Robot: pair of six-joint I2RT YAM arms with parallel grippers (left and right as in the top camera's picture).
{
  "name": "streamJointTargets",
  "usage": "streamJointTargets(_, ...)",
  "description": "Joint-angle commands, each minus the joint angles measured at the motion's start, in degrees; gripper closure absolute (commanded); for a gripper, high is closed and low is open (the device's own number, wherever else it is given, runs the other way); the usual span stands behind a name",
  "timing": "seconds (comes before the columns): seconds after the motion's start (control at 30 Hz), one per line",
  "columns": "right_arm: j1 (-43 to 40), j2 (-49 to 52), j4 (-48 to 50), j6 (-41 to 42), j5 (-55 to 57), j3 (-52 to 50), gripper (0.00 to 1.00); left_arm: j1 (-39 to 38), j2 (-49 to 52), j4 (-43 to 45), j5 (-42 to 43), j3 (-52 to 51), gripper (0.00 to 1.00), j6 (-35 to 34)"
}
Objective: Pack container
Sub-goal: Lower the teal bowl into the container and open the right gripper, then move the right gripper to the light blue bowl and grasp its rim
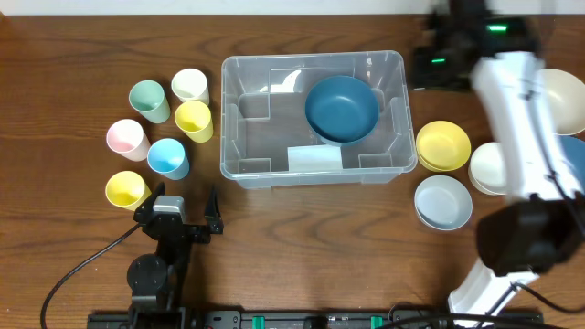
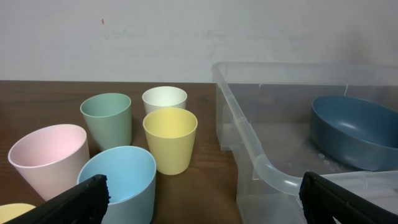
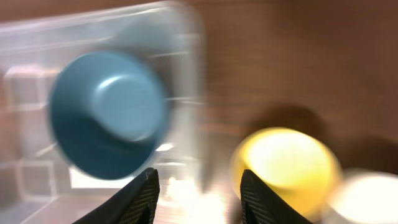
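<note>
The container (image 1: 229,119) is a large clear plastic bin at mid table, with a white label (image 1: 313,158) at its front. A dark blue bowl (image 1: 342,108) lies inside it at the right. My left gripper (image 1: 181,216) is open and empty, raised over the table in front of the bin's left corner. In the left wrist view it (image 2: 202,200) faces the cups and the bin's corner (image 2: 273,177). My right gripper (image 1: 437,62) is raised by the bin's far right corner. In the blurred right wrist view it (image 3: 198,186) is open and empty above the bin's right wall (image 3: 193,93), between the blue bowl (image 3: 109,115) and a yellow bowl (image 3: 286,165).
Several cups stand left of the bin: green (image 1: 149,100), white (image 1: 190,85), yellow (image 1: 194,120), pink (image 1: 126,139), blue (image 1: 168,157) and another yellow (image 1: 126,189). Right of the bin are bowls: yellow (image 1: 442,144), pale blue (image 1: 443,201), white (image 1: 489,167) and cream (image 1: 562,96).
</note>
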Motion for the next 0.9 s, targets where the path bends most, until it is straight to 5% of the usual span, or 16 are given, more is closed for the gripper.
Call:
streamJointTargets(0.0, -7.85, -0.52, -2.08, 3.19, 1.38, 0.22, 0.57, 0.20, -0.35, -1.92, 0.61, -0.92, 0.02, 0.57)
streamJointTargets(0.37, -27.36, -0.26, 4.35, 5.90, 1.40, -6.25, 0.56, 0.20, -0.35, -1.92, 0.61, -0.92, 0.02, 0.57)
streamJointTargets(0.87, -36.41, -0.24, 26.84, 5.90, 8.48, -20.70, 0.52, 0.20, -0.35, -1.92, 0.61, -0.92, 0.02, 0.57)
